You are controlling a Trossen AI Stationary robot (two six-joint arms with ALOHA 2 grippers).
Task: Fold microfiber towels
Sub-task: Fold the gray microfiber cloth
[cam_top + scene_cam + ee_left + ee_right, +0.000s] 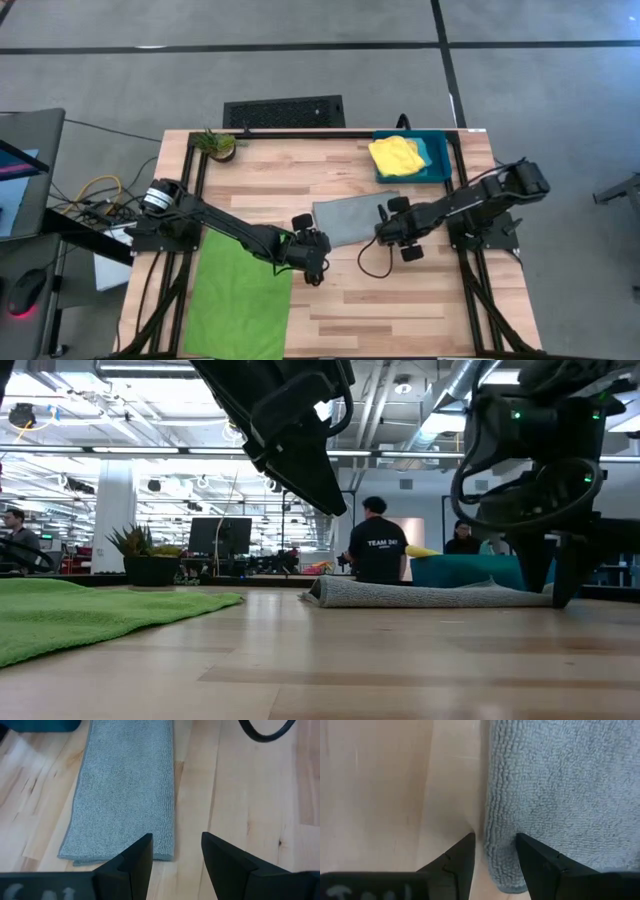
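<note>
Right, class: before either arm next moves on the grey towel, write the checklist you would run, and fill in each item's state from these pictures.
1. Grey towel lies flat, folded into a strip, on the table: ok.
2. Left gripper open, lined up with the strip's near end edge: ok.
3. Right gripper open, at the towel's edge: ok.
4. Either gripper's fingers already touching the cloth: cannot tell.
5. Green towel lies apart from the grey one: ok.
6. Yellow towel rests in the teal bin, out of the way: ok.
</note>
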